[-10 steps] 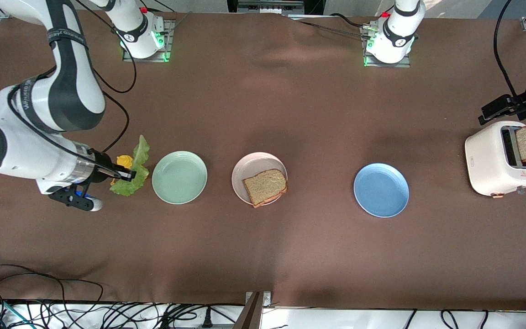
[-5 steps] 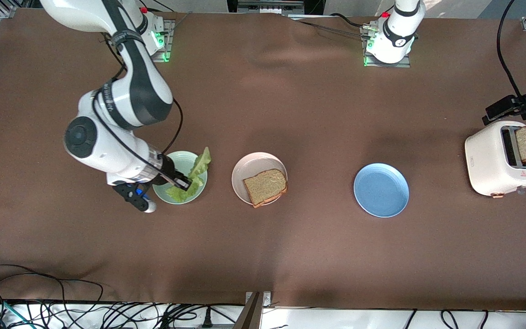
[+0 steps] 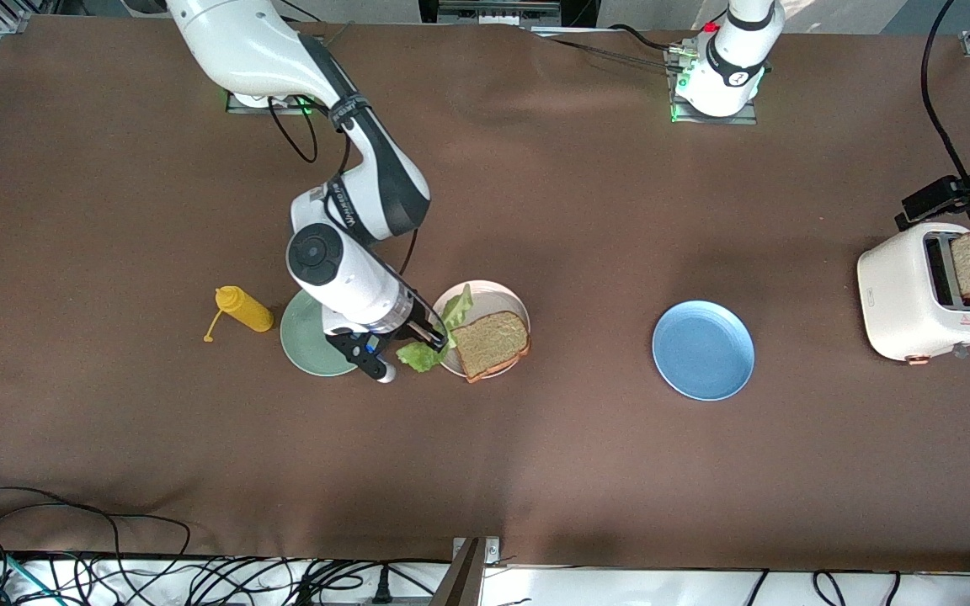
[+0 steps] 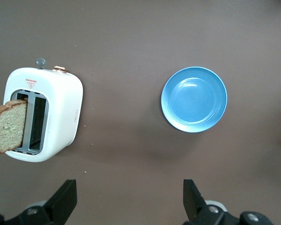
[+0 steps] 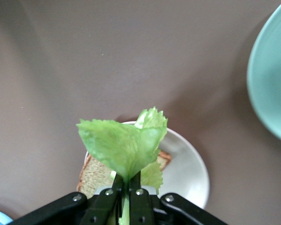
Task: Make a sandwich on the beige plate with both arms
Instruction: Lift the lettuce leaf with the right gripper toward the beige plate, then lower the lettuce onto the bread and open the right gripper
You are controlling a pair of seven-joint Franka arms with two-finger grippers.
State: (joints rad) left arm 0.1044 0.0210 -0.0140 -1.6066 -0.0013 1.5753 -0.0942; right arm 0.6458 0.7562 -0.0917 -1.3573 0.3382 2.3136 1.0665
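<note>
One bread slice (image 3: 491, 342) lies on the beige plate (image 3: 485, 296) while the right gripper (image 3: 441, 341) (clamping lettuce (image 3: 426, 349)) hangs over its rim.

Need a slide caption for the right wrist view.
Right gripper shut on lettuce leaf above bread slice on beige plate.

Brown table (image 3: 535, 438): three plates, toaster (image 3: 923, 295), mustard bottle (image 3: 242, 309).

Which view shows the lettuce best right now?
The right wrist view: the lettuce is at its lower middle, pinched in the right tool. The front view shows it small over the beige plate. The left wrist view shows none.
</note>
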